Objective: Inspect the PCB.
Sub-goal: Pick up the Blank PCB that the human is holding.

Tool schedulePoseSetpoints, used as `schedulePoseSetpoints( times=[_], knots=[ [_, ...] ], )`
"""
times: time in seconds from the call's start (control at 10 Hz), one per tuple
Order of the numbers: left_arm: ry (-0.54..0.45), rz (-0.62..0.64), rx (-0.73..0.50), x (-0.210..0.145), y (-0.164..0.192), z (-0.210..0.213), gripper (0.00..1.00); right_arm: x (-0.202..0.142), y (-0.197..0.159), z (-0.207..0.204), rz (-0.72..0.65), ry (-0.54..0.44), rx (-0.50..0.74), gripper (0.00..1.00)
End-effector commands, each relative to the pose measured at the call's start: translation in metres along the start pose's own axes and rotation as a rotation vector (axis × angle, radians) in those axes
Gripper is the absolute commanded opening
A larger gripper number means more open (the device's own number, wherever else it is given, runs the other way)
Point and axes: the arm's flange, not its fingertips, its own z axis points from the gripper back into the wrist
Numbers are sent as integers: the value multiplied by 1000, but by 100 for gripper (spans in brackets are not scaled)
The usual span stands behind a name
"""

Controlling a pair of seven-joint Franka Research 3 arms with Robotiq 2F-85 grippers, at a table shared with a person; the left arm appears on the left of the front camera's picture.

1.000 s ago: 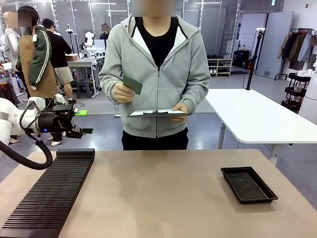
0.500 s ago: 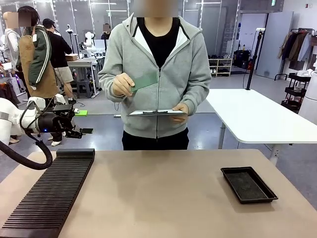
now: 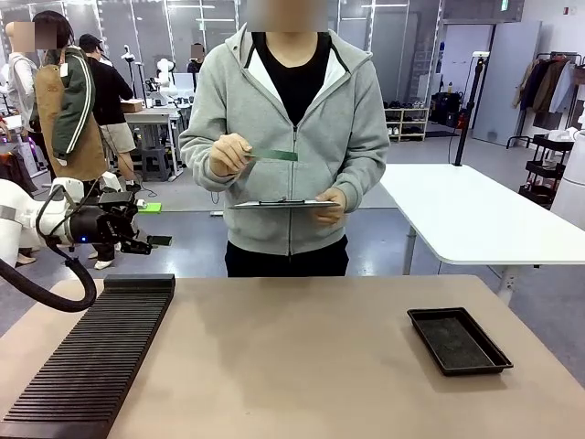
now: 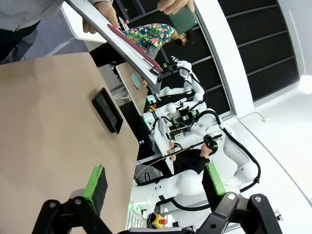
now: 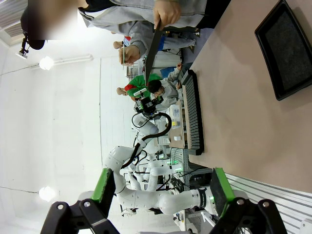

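Front view faces person (image 3: 292, 137) across table (image 3: 302, 366); rolled wrist views share both.

On the tan table (image 3: 302, 366), a black tray (image 3: 459, 340) lay at the right. A ribbed black rack (image 3: 91, 357) lay along its left.

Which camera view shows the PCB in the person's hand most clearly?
Left wrist view: the PCB shows its broad green face. The front view gives it edge-on, a thin green strip; in the right wrist view it is too thin to judge.

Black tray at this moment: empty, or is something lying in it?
Empty. The black tray shows only its bare dark floor in the front view; the PCB is held up in the person's hand.
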Motion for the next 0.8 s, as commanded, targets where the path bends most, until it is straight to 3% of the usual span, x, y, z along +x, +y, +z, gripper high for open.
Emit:
schedulePoseSetpoints(
  times=[0.0, 0.3, 0.5, 0.7],
  knots=[
    [-36, 51, -94, 4, -52, -2, 100, -1, 3, 1, 8, -3, 0, 100],
    [-55, 125, -63, -45, -106, 16, 100, -1, 3, 1, 8, -3, 0, 100],
    [-38, 126, -1, -89, -123, 30, 100, -1, 3, 1, 8, -3, 0, 100],
    [6, 85, -28, -133, -142, 52, 100, -1, 3, 1, 8, -3, 0, 100]
  ],
)
